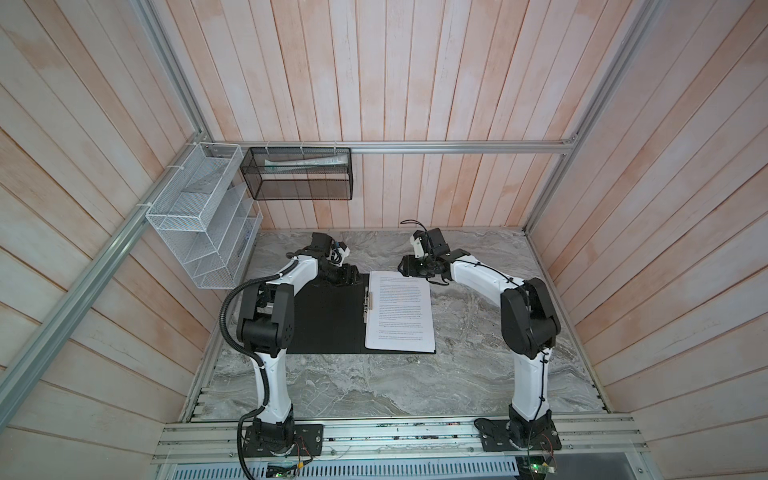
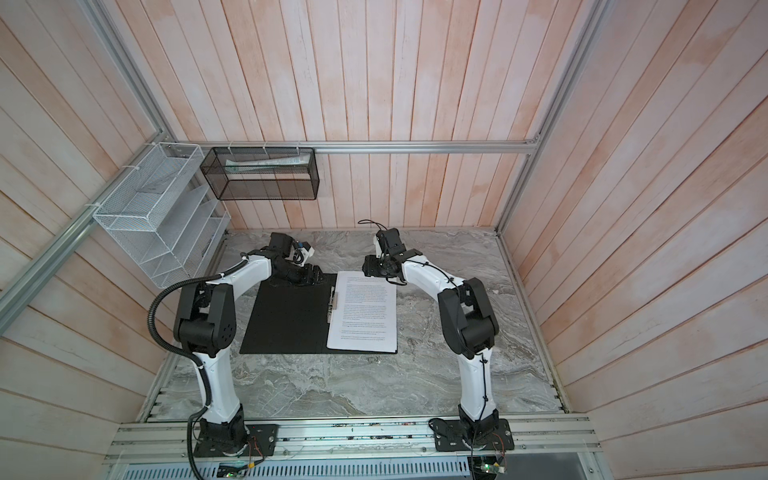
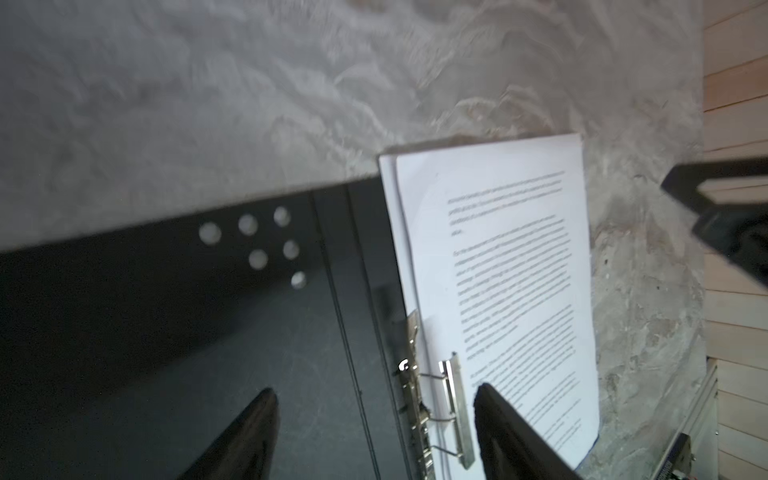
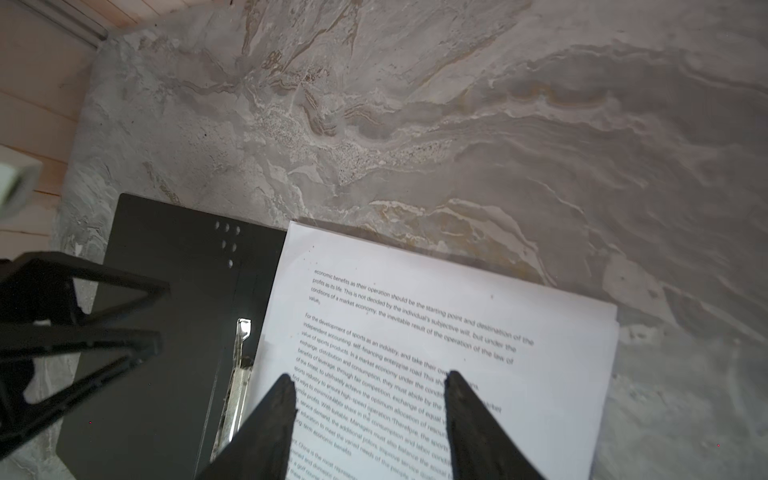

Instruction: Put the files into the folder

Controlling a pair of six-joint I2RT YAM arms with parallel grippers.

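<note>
My L pincer (image 3: 376, 388), spread wide & empty, is over the folder's (image 1: 324, 316) bare left flap. Spine runs front-to-back, files (image 1: 401, 311) just right of it. R pincer (image 4: 368, 376) likewise spread, empty, above the files.

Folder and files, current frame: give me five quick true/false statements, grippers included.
1. The folder lies open, black inside up. True.
2. The files lie on its left half in both top views. False: they lie on the right half, beside the spine clip.
3. The right gripper is shut on the files. False: its jaws stand apart over the files, with nothing between them.
4. The left gripper is open. True.
5. The black mesh basket stands on the table. False: it hangs from the aluminium rail on the back wall.
</note>
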